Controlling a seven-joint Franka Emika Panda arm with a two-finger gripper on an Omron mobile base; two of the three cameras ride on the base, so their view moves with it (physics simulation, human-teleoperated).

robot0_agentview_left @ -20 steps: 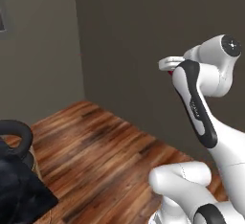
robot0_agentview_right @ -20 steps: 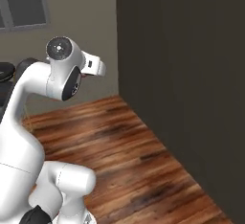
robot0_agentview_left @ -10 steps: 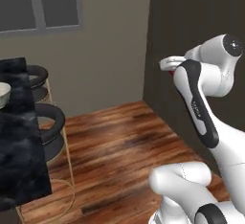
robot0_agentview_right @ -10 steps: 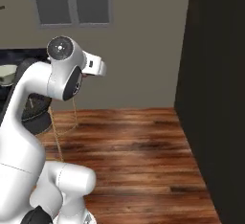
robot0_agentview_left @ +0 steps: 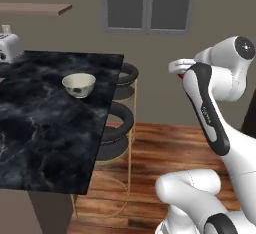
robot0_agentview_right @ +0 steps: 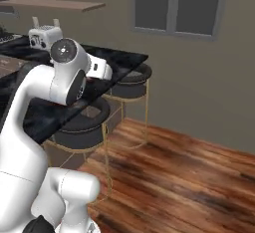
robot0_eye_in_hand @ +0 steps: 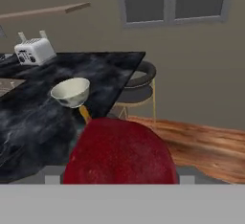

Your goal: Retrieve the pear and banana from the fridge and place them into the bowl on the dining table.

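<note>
A dark red rounded fruit with a brownish stem, the pear [robot0_eye_in_hand: 119, 151], fills the bottom of the hand view and hides the fingertips. My gripper [robot0_agentview_left: 180, 72] is shut on it, held high and folded back against the arm; a bit of red shows under the hand. The cream-white bowl [robot0_agentview_left: 79, 84] [robot0_eye_in_hand: 71, 92] stands upright on the black marble dining table [robot0_agentview_left: 40, 143] [robot0_eye_in_hand: 28, 122], to the left and well ahead of the gripper. A dark sliver at the right edge may be the fridge [robot0_agentview_left: 250, 114]. The banana is out of view.
A white toaster [robot0_agentview_left: 8, 48] [robot0_agentview_right: 44, 37] sits at the table's far end. Two black round stools [robot0_agentview_left: 118, 123] [robot0_agentview_right: 79, 122] on thin gold legs stand along the table's right side. Wood floor [robot0_agentview_right: 189, 177] spreads right. A grey window [robot0_agentview_left: 148, 3] and a shelf [robot0_eye_in_hand: 48, 10] are on the back wall.
The base has turned, so both base views swept off the dark fridge side and onto the dining table, bowl, stools and window. The arm's pose on the base is unchanged.
</note>
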